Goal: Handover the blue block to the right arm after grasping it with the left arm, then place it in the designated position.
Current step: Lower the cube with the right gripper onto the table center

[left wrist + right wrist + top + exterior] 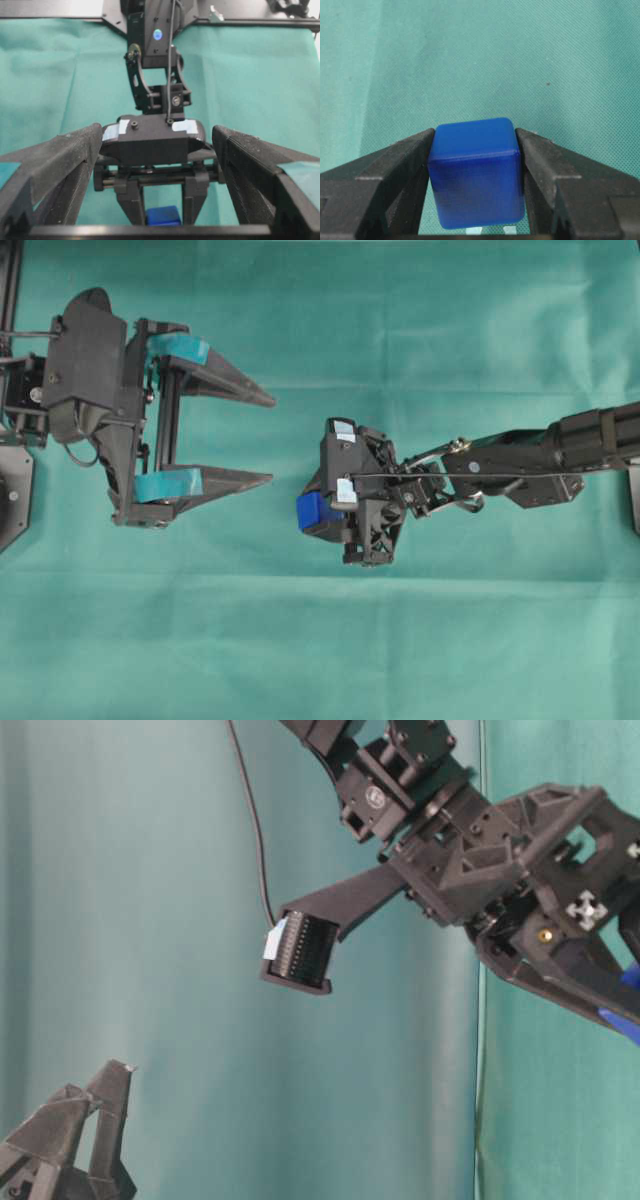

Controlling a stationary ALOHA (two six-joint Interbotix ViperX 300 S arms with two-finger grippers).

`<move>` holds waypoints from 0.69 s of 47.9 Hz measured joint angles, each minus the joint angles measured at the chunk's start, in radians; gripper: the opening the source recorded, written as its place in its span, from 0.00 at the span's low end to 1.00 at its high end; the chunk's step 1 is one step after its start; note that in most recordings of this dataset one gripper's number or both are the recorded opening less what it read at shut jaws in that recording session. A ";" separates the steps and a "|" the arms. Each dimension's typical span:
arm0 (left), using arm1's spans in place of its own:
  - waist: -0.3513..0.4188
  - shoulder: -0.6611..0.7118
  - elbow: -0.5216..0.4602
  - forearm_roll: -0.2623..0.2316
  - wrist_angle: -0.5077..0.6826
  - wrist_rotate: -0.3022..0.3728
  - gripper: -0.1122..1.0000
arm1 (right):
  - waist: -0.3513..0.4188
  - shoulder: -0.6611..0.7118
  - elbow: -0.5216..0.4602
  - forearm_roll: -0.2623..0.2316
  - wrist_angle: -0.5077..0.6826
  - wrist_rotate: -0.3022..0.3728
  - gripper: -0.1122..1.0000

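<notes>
Closest to the right wrist camera, the blue block [476, 172] sits pinched between the two plain black fingers [385, 175] of the right gripper [476, 185], one finger pressed flat against each side face, with the green cloth [480, 50] below and two tiny white marks [490, 230] showing just under the block's lower edge. From overhead, the block [312, 510] peeks out at the left end of the right gripper [318, 512], which hangs near the middle of the cloth [400, 640] on the right arm [540, 455] reaching in from the right edge. Left of the block and apart from it, the left gripper [268, 438] has its teal-banded fingers [215, 380] spread wide with nothing between them, their tips aimed toward the block. Through the left wrist camera, the block [163, 216] appears low between the right gripper's fingers, framed by the left gripper's own spread fingers [55, 170]. At table level only a sliver of the block [626, 1010] is visible at the right edge.
</notes>
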 measured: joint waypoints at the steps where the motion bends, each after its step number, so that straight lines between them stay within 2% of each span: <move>1: 0.000 0.000 0.000 0.000 -0.002 0.000 0.99 | -0.002 0.002 0.000 0.000 -0.003 0.000 0.57; 33: 0.000 0.000 0.000 0.000 0.000 0.000 0.99 | -0.005 0.003 0.006 0.000 -0.021 -0.005 0.57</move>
